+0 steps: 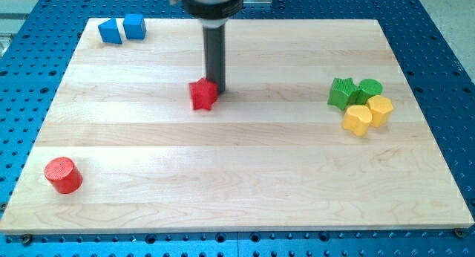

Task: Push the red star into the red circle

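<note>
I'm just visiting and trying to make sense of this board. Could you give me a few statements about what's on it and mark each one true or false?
1. My tip is right beside the red star, on its upper-right side. True.
2. The red circle touches the red star. False: it sits far off, near the view's bottom left.
3. Two blue blocks sit at the view's top left. True.
4. The yellow blocks lie apart from the green blocks. False: all four are clustered together at the view's right.

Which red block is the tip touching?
The red star at the board's middle; my tip sits at its upper right. The red circle lies far off, lower left.
</note>
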`<move>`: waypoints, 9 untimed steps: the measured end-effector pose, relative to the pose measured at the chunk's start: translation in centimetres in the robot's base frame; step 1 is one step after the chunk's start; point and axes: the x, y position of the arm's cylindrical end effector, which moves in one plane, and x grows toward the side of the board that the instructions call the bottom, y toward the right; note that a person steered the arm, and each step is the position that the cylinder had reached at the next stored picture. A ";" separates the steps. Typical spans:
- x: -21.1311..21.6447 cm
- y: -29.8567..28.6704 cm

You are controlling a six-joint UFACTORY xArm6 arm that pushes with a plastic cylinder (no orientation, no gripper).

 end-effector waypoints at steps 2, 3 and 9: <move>11.2 -6.5; 14.7 -7.4; 13.0 -13.9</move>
